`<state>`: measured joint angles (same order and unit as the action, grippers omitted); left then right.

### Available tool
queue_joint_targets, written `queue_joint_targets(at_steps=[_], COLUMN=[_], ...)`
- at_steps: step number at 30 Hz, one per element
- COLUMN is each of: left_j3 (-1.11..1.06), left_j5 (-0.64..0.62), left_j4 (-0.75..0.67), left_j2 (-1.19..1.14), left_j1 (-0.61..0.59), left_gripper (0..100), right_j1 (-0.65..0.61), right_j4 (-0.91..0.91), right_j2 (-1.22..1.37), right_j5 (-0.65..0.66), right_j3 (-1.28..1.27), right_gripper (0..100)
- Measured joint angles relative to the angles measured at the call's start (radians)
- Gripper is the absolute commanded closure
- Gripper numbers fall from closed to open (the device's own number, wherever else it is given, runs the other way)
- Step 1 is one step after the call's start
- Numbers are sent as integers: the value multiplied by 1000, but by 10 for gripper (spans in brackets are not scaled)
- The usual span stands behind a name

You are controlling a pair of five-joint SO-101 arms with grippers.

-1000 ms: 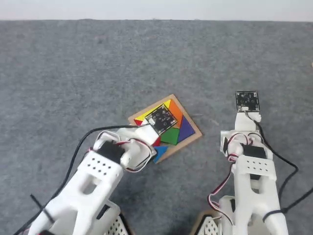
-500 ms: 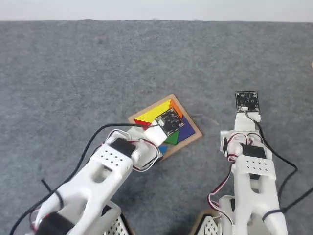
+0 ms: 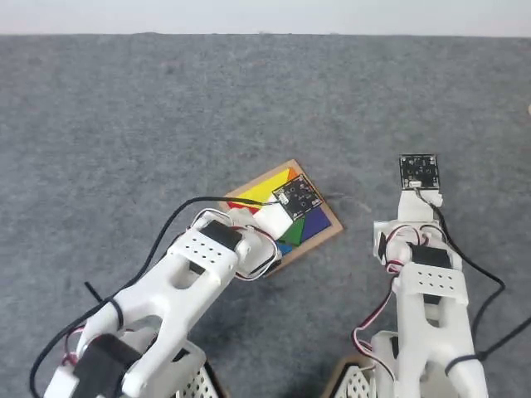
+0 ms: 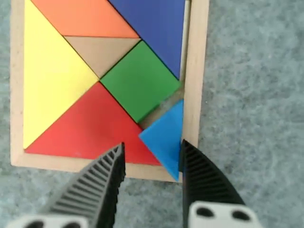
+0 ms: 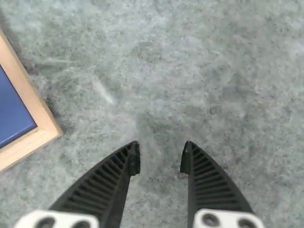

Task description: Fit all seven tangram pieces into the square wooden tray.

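- Inside the square wooden tray [image 4: 195, 57], six coloured pieces lie flat; the light-blue triangle [image 4: 166, 135] sits askew, tip over the rim.
- Left arm's fingers [image 4: 99, 183], spread, flank it; seating it and a seventh piece seems left.
- Right arm's fingers [image 5: 109, 185]: spread over grey worktop [image 5: 213, 71].

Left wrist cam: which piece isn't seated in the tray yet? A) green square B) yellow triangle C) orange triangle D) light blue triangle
D: the light blue triangle lies with one corner over the rim of the tray, between the fingertips of the open left end effector; the other coloured pieces lie inside the rim.
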<state>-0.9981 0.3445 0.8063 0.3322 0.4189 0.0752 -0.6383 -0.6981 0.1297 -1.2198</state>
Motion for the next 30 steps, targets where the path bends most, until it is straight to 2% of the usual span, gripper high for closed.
queue_joint_targets(at_steps=[9, 16, 22, 30], left_j3=[0, -3, -92, -101], left_j5=[2, 12, 29, 29], left_j4=[44, 51, 2, -11], left_j2=[123, 144, 144, 146], left_j1=[-3, -80, -80, -34], left_gripper=[818, 818, 818, 818], right_j1=[-12, -11, -9, -9], right_j4=[0, 0, 0, 0], right_j2=[0, 0, 0, 0], right_j5=[0, 0, 0, 0], right_j3=[-12, -12, -12, -12], right_gripper=[850, 850, 850, 850])
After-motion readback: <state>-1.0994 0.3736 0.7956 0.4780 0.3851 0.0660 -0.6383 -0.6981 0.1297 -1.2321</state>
